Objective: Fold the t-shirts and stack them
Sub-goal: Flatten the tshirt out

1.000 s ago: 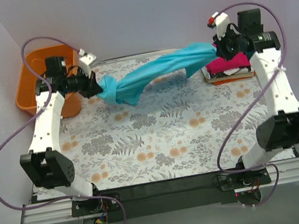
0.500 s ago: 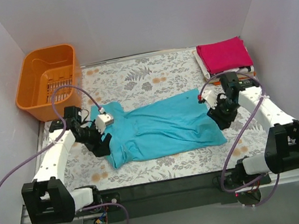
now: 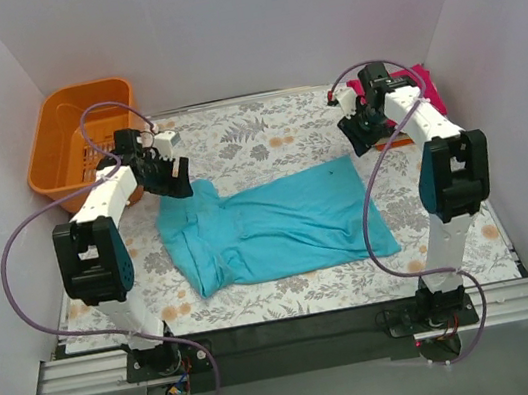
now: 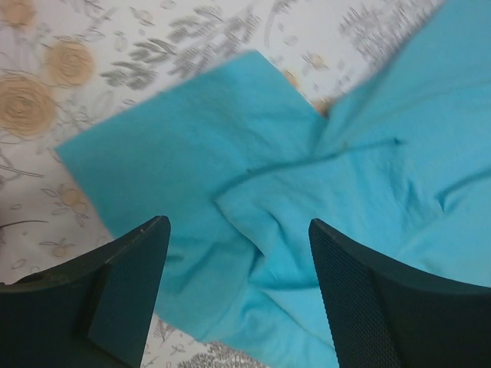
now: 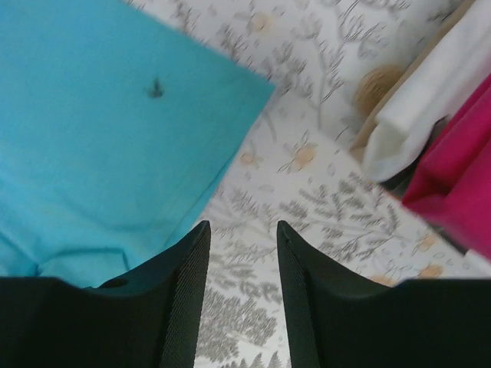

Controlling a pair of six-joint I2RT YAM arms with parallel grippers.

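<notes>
1. Teal t-shirt lies spread mid-table on the floral cloth, rumpled at its left end.
2. My left gripper: jaws wide apart, empty, hovering over that rumpled sleeve end.
3. My right gripper: narrower gap, empty, above the shirt's far right corner.
4. Magenta t-shirt tops the folded stack far right, with a white t-shirt beneath.
5. Orange basket sits far left.

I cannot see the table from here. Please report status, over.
Left end effector open, right end effector open, both empty. Teal t-shirt spread on table, not yet folded. Nothing lies on it; folded stack apart, far right.
</notes>
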